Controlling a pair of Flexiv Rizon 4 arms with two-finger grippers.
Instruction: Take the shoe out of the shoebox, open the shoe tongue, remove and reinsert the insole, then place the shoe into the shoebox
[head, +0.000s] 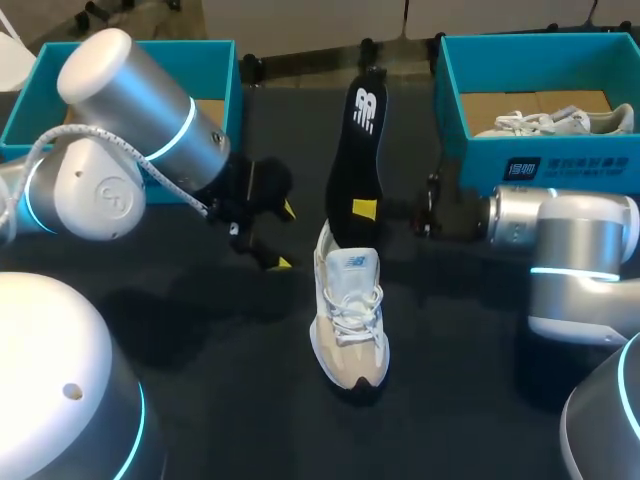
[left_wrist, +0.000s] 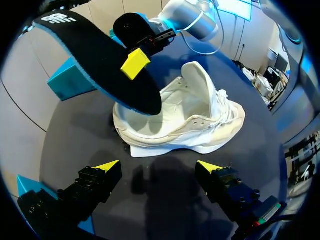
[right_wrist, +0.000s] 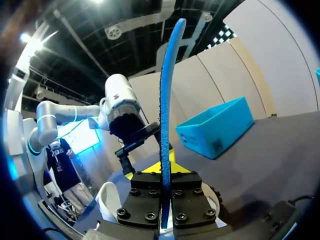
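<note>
A white sneaker (head: 348, 320) lies on the dark table, its heel opening toward the back. Over that heel end stands a black insole (head: 358, 150), nearly upright, with my right gripper (head: 366, 210) shut on its lower part. In the right wrist view the insole (right_wrist: 165, 115) is edge-on, clamped between the fingers of the right gripper (right_wrist: 165, 192). My left gripper (head: 286, 237) hangs open just left of the shoe with nothing in it. In the left wrist view the left gripper (left_wrist: 159, 167) faces the side of the sneaker (left_wrist: 185, 120), with the insole (left_wrist: 95, 60) above the heel opening.
A teal shoebox (head: 455, 90) at the back right holds a second white shoe (head: 555, 122). Another teal box (head: 228, 90) stands at the back left behind my left arm. The teal box (right_wrist: 215, 127) also shows in the right wrist view.
</note>
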